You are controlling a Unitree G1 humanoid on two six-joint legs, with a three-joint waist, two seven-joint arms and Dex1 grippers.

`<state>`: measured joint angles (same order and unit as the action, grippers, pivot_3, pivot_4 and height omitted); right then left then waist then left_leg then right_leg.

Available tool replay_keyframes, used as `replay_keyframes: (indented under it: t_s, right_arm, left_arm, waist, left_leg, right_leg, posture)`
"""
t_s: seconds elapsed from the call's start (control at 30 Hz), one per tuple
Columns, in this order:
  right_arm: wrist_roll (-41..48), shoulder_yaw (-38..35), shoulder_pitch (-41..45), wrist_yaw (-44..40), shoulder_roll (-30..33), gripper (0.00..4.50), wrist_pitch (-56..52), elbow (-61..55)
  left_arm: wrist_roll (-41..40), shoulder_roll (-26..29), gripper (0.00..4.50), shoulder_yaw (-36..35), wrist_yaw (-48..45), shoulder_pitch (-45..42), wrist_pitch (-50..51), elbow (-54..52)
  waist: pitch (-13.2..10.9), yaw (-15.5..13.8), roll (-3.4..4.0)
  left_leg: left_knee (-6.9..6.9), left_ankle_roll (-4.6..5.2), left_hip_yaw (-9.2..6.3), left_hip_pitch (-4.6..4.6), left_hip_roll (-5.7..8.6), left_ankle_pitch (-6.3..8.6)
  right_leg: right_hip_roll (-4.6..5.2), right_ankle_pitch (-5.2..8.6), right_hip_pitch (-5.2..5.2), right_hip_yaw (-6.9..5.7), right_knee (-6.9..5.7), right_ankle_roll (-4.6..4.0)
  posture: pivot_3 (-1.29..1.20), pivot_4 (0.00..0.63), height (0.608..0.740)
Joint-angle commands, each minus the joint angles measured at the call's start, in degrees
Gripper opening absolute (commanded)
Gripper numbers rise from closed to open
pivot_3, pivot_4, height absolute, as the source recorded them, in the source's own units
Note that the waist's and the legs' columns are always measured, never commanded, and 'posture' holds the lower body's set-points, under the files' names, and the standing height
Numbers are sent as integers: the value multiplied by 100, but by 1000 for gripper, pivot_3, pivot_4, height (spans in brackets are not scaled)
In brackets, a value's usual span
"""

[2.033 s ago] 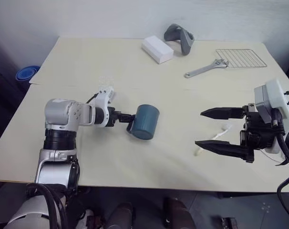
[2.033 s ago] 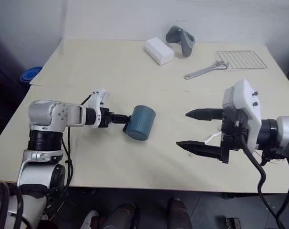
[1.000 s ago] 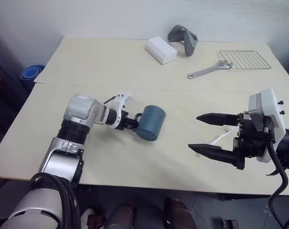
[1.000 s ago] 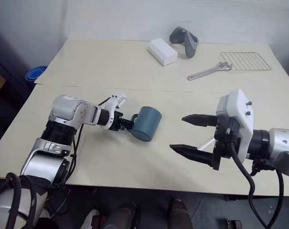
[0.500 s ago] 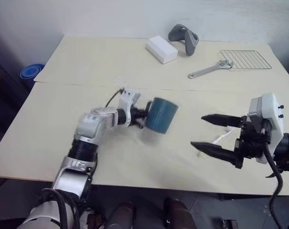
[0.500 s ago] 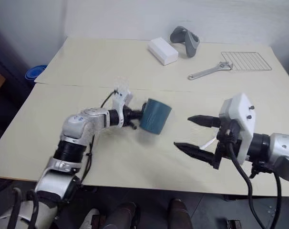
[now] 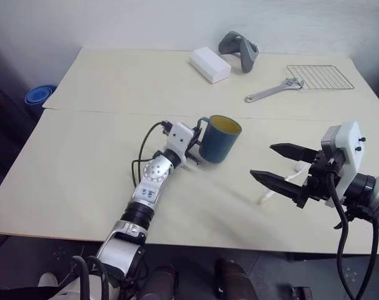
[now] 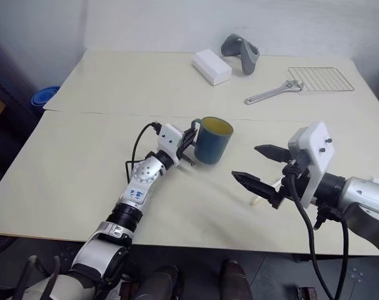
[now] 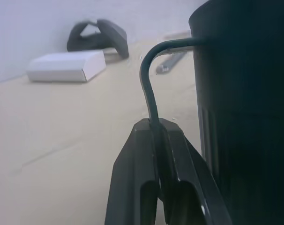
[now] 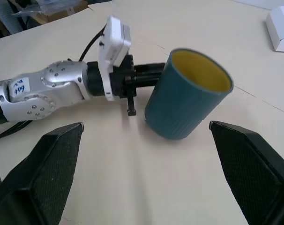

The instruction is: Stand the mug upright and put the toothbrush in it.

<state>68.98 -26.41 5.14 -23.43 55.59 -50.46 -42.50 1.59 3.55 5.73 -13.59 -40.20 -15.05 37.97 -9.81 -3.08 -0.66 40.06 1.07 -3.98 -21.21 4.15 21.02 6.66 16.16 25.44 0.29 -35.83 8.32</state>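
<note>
We see a pale table (image 7: 102, 94) from above, with both our arms reaching over it. Near the middle of the table, our left hand (image 7: 191, 149) is pinched tight on the thin loop handle of the mug (image 7: 218, 138). The left wrist view confirms it: the 2 black fingers (image 9: 132, 187) are pressed together with the handle wire between them. The mug is dark teal-blue outside and yellow-olive inside. It sits almost upright, mouth facing up and slightly tipped toward the far right. We cannot tell whether its base is flat on the table or just above it.

Our right hand (image 7: 282, 167) hovers near the right edge, toward the near side, with its 2 fingers spread wide and holding nothing. Just under and beside it lies the toothbrush (image 7: 283, 185), slim and white with a pale yellowish end, partly hidden by the fingers.

The step in hand, as we judge it, is finishing the mug's turn to upright. To do it well, we should level the rim fully, lower the base until it rests flat, and only then loosen the grip, because a thin handle gives little control and the mug could tip or roll. Afterwards, the toothbrush needs a grasp near 1 end.

Along the far edge sit a white box (image 7: 209, 64), a grey gadget (image 7: 239, 49), a wrench (image 7: 271, 90) and a wire rack (image 7: 319, 76).
</note>
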Motion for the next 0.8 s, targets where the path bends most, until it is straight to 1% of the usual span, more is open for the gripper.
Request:
replay_keyframes:
  t_s: [0.03,0.1,0.2,0.27,0.3,0.33,0.43,0.47,0.57,0.6,0.7,0.8]
  right_arm:
    - [147,-240,-41,34,69,4500,52,-83]
    - [157,-265,-64,33,85,4500,49,-93]
    - [76,-336,-124,-66,159,4500,40,-26]
    - [66,-346,-125,-93,167,4500,55,53]
    - [71,-344,-120,-94,157,4500,64,86]
    - [32,-278,-89,-78,128,4500,87,106]
    - [-72,-7,57,25,-4,4500,156,128]
    - [-87,37,83,36,-28,4500,167,132]
    - [-151,164,140,123,-112,4500,187,106]
    - [-201,180,117,167,-134,4500,185,98]
    - [-377,152,-26,447,-212,4500,104,127]
    - [-471,103,-140,1132,-387,4500,-60,159]
  left_arm:
    - [22,27,39,-99,36,-173,-355,371]
    - [9,24,39,-119,15,-172,-451,474]
    - [-69,105,730,24,-517,39,-620,232]
    - [-105,209,1387,38,-699,214,-599,-126]
    - [-101,257,1541,28,-724,279,-566,-276]
    - [-122,327,1867,5,-793,357,-465,-459]
    - [-260,565,2578,-129,-995,548,23,-982]
    - [-286,613,2928,-152,-1023,590,151,-1117]
    - [-467,964,3696,-263,-1287,830,766,-1914]
    - [-604,1133,3865,-299,-1486,938,1047,-2254]
    - [-1186,1729,3865,-388,-2264,1200,2047,-3215]
    - [-1957,2653,3865,-427,-3424,1233,3142,-4100]
  waist:
    - [0,-2,0]
    - [0,2,0]
    - [1,10,0]
    - [1,17,1]
    - [1,17,0]
    - [1,19,0]
    - [1,25,0]
    - [1,28,1]
    - [1,29,2]
    - [1,30,2]
    - [1,57,2]
    - [1,75,4]
  left_leg:
    - [0,0,0,1,-1,0]
    - [1,1,-1,1,0,0]
    - [0,1,0,1,0,0]
    - [-1,1,0,2,-1,0]
    - [-1,1,0,2,-2,0]
    - [0,1,-1,2,-2,0]
    - [0,1,-2,1,-3,0]
    - [0,1,-2,2,-4,0]
    - [-1,1,-4,2,-4,0]
    - [-1,0,-5,1,-4,0]
    - [-3,0,-7,0,-7,0]
    - [-1,-1,-10,-1,-8,0]
  right_leg:
    - [0,0,0,0,0,0]
    - [1,0,0,0,-1,0]
    - [0,0,0,0,-2,0]
    - [0,0,0,0,-2,0]
    - [-1,0,0,0,-1,0]
    - [0,0,0,0,-1,0]
    - [0,0,0,0,-1,0]
    - [0,0,0,0,-2,0]
    - [0,0,0,0,-2,0]
    - [0,0,0,0,0,0]
    - [-1,0,2,0,-1,0]
    - [-1,0,2,0,-2,-1]
  posture:
    - [0,150,740]
    - [0,150,740]
    - [0,150,740]
    - [0,150,740]
    - [0,150,740]
    - [0,150,740]
    - [0,150,740]
    - [0,150,740]
    - [0,150,740]
    - [0,150,740]
    - [0,150,740]
    - [0,150,740]
